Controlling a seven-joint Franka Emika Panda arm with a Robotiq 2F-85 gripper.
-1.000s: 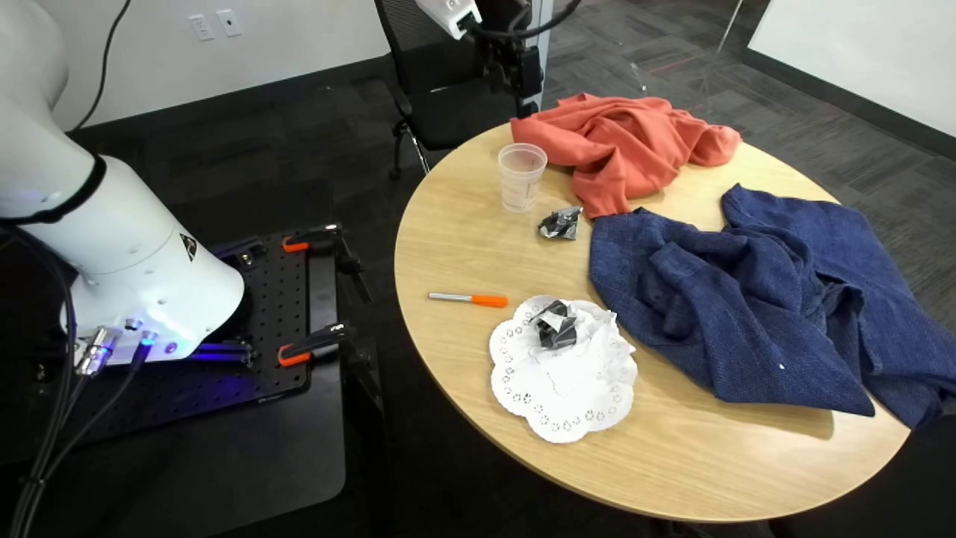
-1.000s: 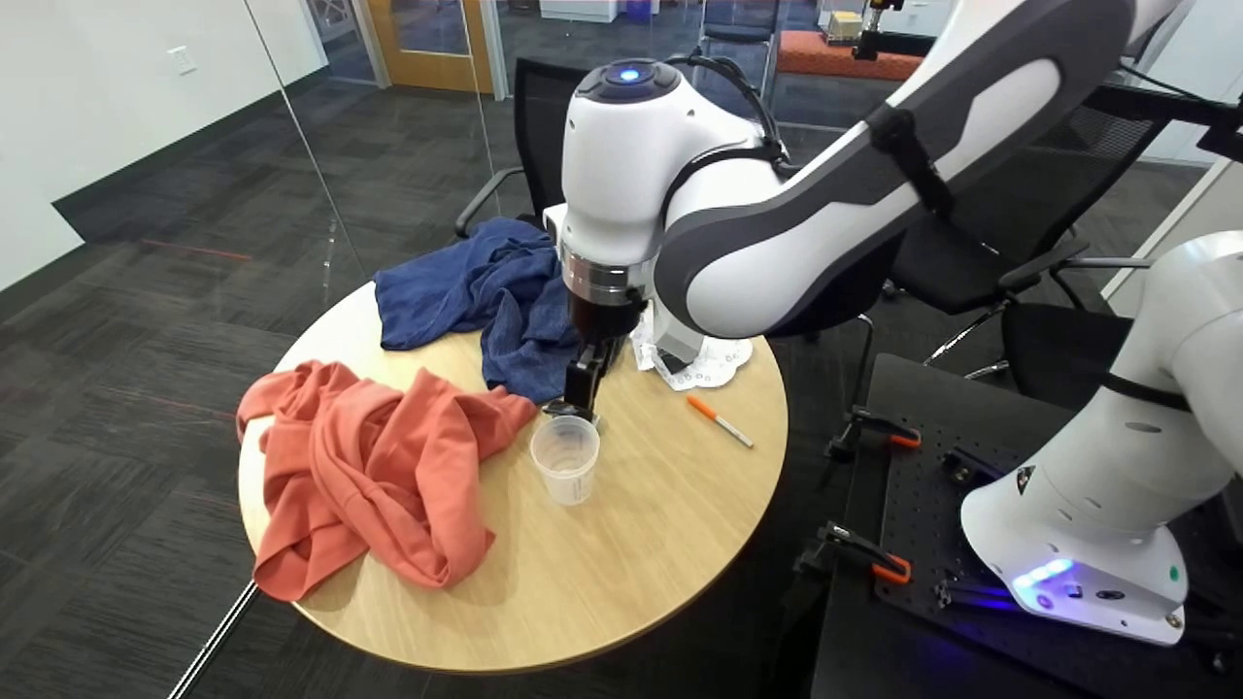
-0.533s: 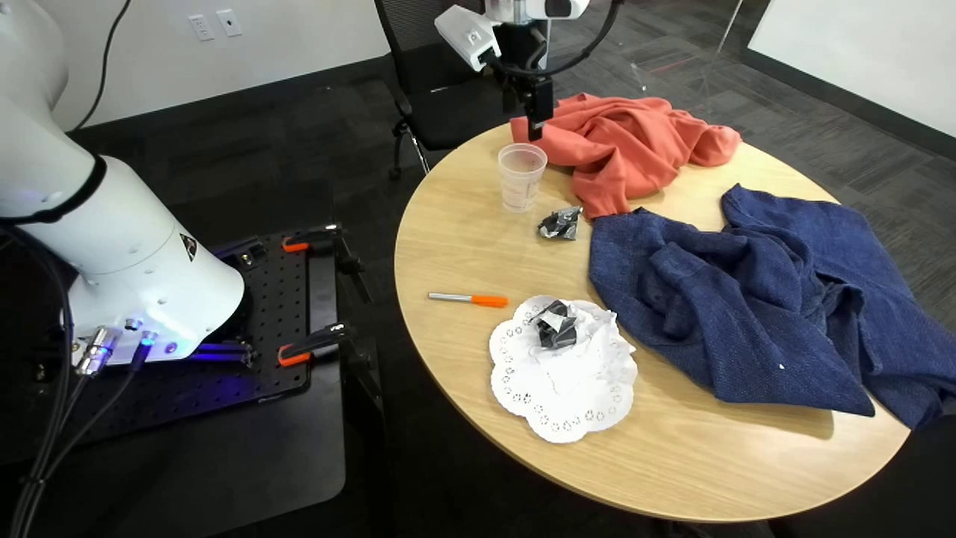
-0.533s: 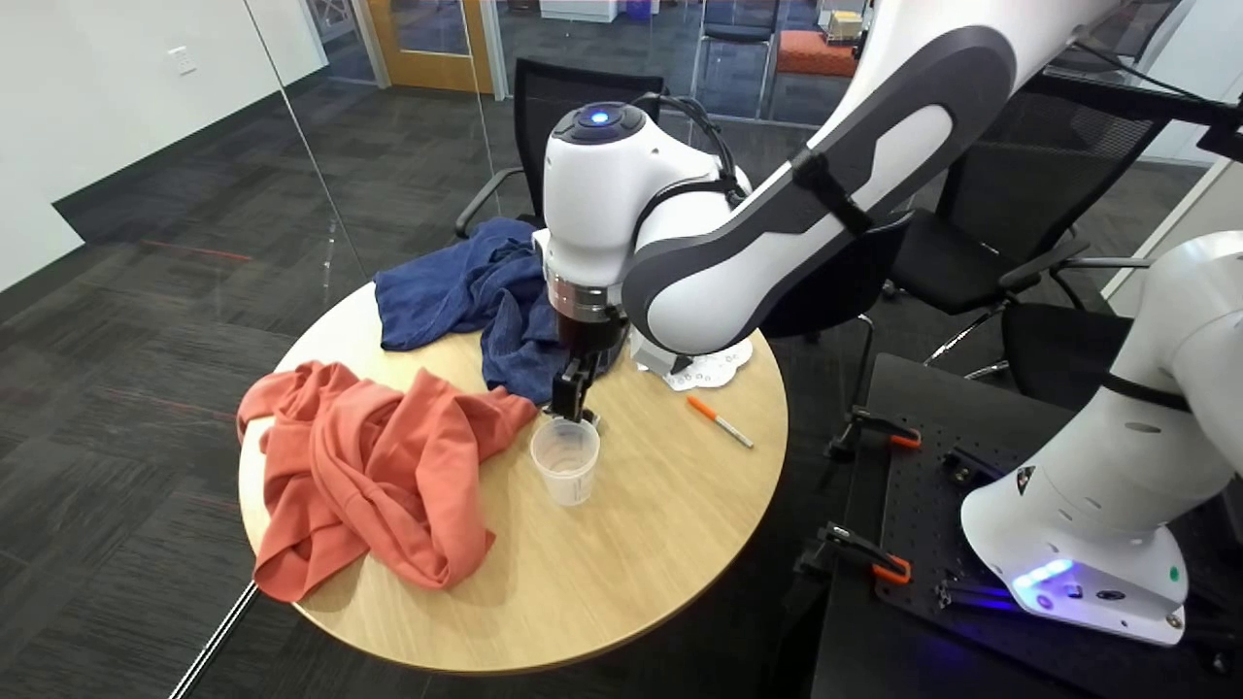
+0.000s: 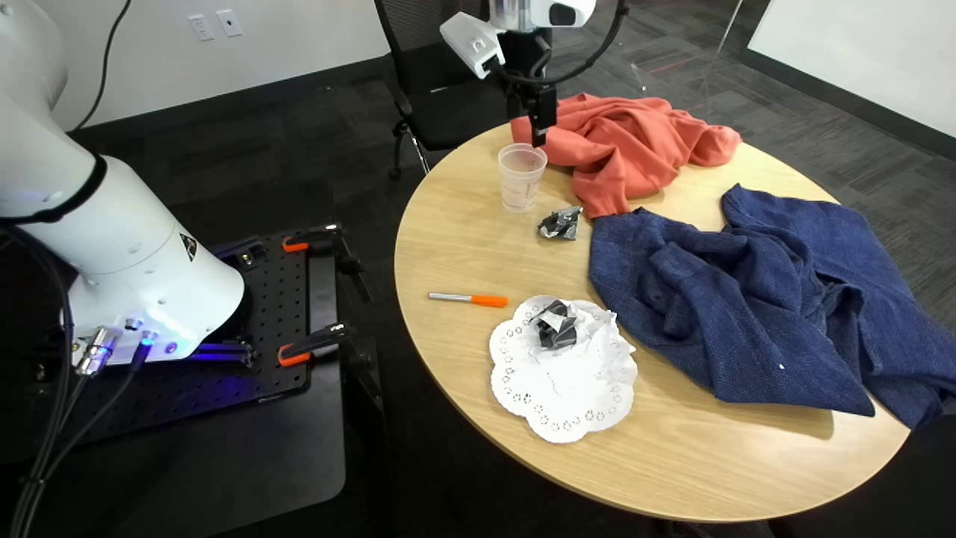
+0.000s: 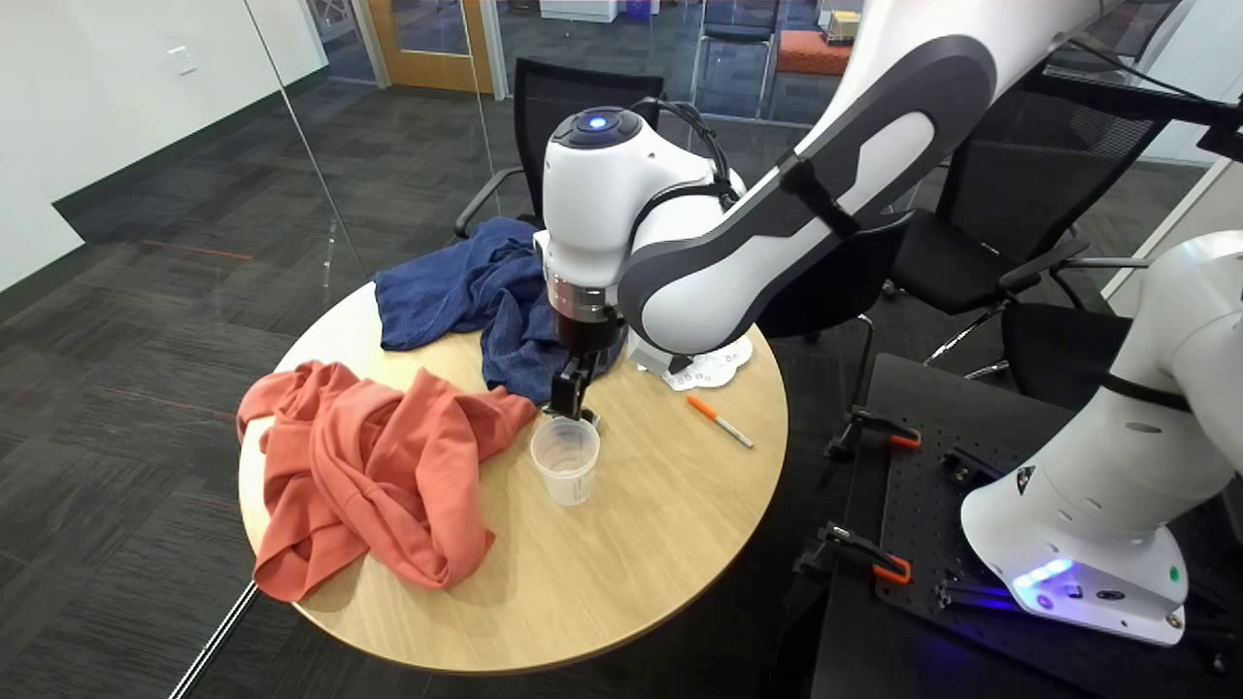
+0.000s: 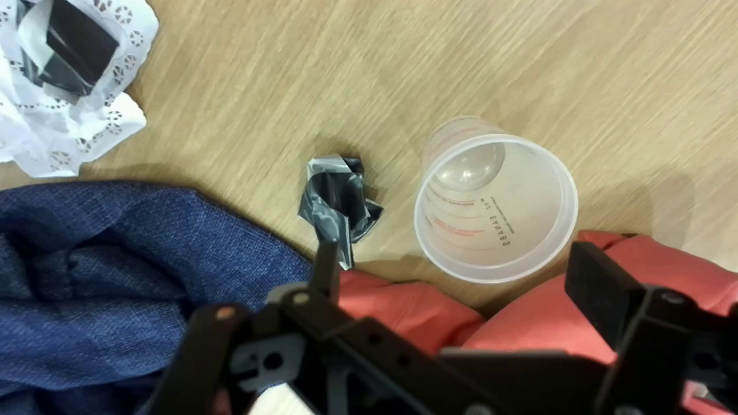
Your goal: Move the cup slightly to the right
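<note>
The cup [image 5: 521, 181] is translucent, whitish and upright on the round wooden table, and it also shows in an exterior view [image 6: 565, 466]. In the wrist view the cup [image 7: 496, 207] has its open rim facing the camera, with printed markings on its wall. My gripper [image 7: 455, 259] is open and empty, its two black fingers spread wider than the cup's rim. The cup lies just ahead of the gap between the fingers, not between them. In both exterior views the gripper [image 5: 530, 128] [image 6: 568, 398] hangs above the table close to the cup's rim, apparently not touching it.
A red cloth [image 5: 620, 142] lies beside the cup, partly under the gripper in the wrist view. A crumpled dark shiny wrapper [image 7: 337, 202] sits near the cup. A blue cloth [image 5: 732, 299], an orange marker [image 5: 469, 300] and a white doily [image 5: 564, 396] with a dark object [image 5: 556, 325] lie farther off.
The arm has lowered and the gripper has come down and nearer to the cup, mostly in the earlier half second, only slightly since. The cup and other objects have not moved.
</note>
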